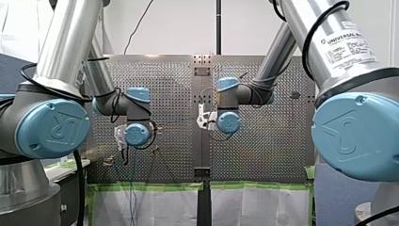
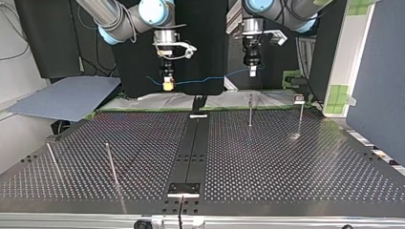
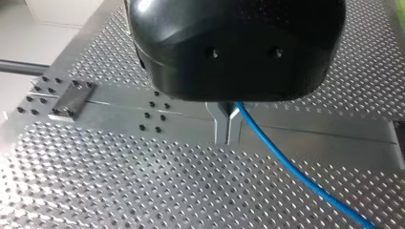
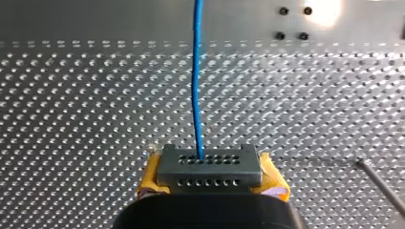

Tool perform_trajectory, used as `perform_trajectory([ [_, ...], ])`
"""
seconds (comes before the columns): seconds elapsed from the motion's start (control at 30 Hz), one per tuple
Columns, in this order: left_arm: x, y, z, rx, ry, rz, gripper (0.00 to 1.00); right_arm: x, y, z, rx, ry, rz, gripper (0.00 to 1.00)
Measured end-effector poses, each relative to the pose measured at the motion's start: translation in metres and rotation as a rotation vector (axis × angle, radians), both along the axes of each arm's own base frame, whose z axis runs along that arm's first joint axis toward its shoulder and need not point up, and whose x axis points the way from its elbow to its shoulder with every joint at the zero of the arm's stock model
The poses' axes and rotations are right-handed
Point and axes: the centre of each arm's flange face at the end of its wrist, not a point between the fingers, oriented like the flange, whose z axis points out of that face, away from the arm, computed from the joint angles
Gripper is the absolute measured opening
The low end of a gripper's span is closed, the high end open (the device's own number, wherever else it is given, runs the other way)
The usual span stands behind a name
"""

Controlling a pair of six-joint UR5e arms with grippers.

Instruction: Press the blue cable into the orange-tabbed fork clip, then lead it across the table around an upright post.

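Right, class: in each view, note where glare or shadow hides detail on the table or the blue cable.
Right wrist view: glare whitens the table ahead of my right hand, beside the blue cable. Top view: a bright sheen lies at the foot of an upright post; the cable shows thin against a dark backdrop. Left wrist view: no glare on the cable.

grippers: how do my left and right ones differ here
My right gripper has yellow pads; my left gripper has bare metal fingers. The cable leaves the right gripper straight ahead, the left gripper at a slant. Both are shut on the cable, above the table.
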Motion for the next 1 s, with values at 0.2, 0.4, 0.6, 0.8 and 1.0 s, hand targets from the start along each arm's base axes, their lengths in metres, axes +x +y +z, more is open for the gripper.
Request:
perform_trajectory([
  [0.2,0.011,0.011,-0.014,0.020,0.021,0.000,0.00,-0.003,0.002,0.003,0.032,0.021,0.024,0.00],
  [0.4,0.025,0.026,-0.030,0.013,0.025,0.025,0.00,-0.002,-0.001,-0.015,0.063,0.039,0.044,0.00],
  [0.6,0.034,0.048,-0.052,0.055,0.070,0.089,0.00,0.003,-0.009,-0.037,0.083,0.052,0.051,0.00],
  [0.8,0.035,0.065,-0.074,0.083,0.135,0.127,0.00,0.012,-0.021,-0.060,0.100,0.060,0.057,0.00],
  [1.0,0.036,0.068,-0.081,0.088,0.155,0.108,0.00,0.022,-0.035,-0.076,0.105,0.063,0.064,0.00],
])
